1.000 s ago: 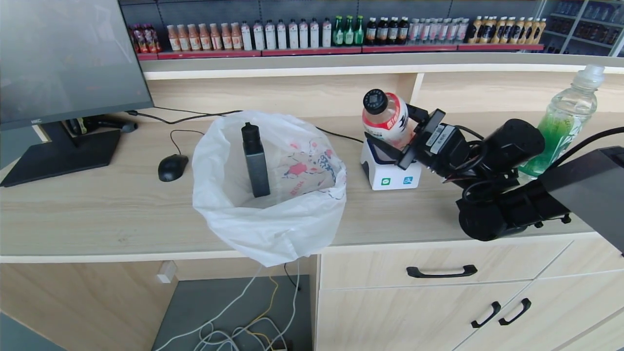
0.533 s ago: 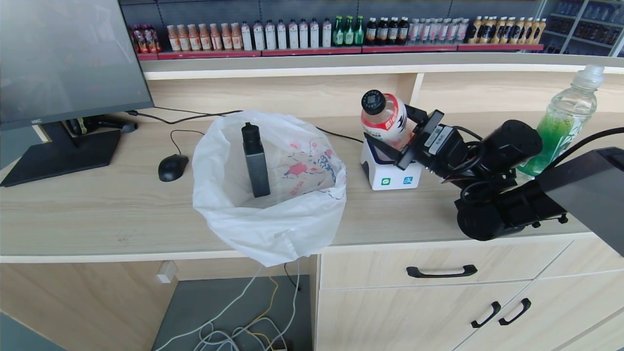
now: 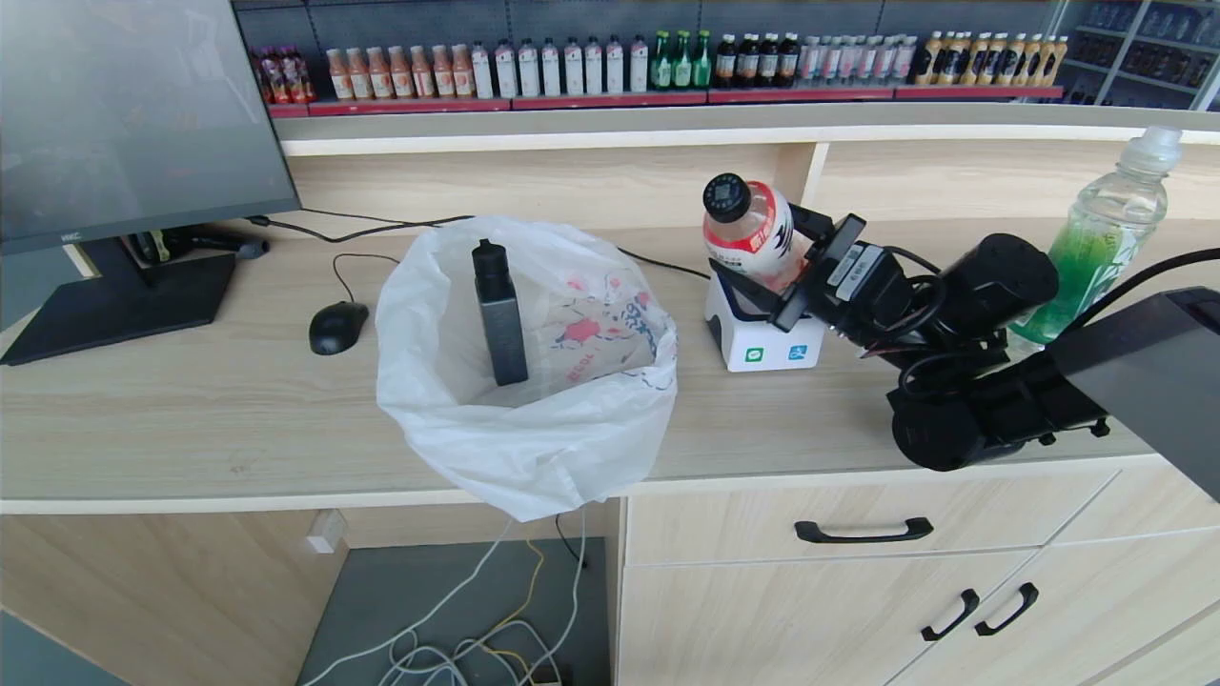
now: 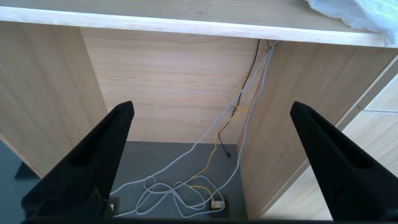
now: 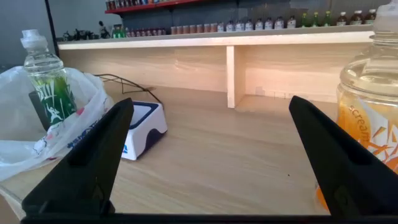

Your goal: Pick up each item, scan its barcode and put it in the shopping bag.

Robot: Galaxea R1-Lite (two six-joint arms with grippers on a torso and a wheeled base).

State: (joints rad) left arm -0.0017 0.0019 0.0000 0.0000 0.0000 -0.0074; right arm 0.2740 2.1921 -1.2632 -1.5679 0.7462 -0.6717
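Head view: right jaws pinch the bottle [image 3: 753, 233] over the scanner [image 3: 762, 348]; left wrist view: left jaws spread.

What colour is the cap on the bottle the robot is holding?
Black; the cap of the bottle shows best in the head view.

1. A shop checkout.
2. The shelf [image 3: 610, 98] behind holds rows of bottled drinks [image 3: 534, 67].
3. The wooden surface [image 3: 191, 419] carries a monitor [image 3: 133, 114], scanner [image 3: 762, 343] and shopping bag [image 3: 534, 429].
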